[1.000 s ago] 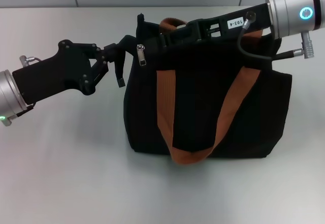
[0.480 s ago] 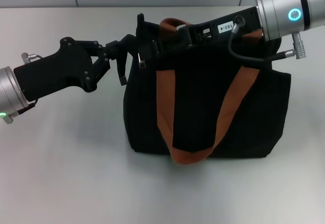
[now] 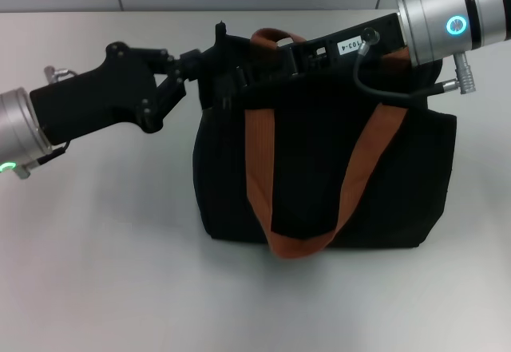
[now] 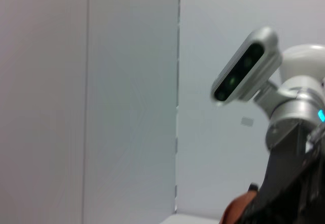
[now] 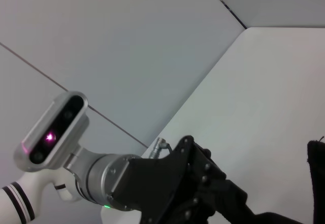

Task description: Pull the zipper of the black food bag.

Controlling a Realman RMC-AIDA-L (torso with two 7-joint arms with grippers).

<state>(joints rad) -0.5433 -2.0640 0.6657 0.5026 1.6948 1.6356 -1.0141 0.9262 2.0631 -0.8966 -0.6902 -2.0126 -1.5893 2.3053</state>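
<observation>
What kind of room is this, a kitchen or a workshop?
Probably a robot test lab, not a kitchen: a plain white table against bare grey wall panels, holding only the black food bag, with the left gripper and right gripper at its top.

My black food bag (image 3: 319, 168) looks like matt woven cloth, soft and slightly creased, taking almost no shine. Its orange-brown straps (image 3: 259, 168) read as flat webbing with a dull, ribbed finish. My left end effector (image 3: 209, 77), at the bag's ten o'clock corner, is matt black plastic or coated metal with small screw heads; behind it my forearm (image 3: 17, 128) is brushed silver metal with a soft sheen. My right end effector (image 3: 275, 57), along the bag's twelve o'clock edge, has the same matt black casing and a satin silver cuff (image 3: 447, 21). The tabletop (image 3: 104, 272) is smooth, pale and matt.
</observation>
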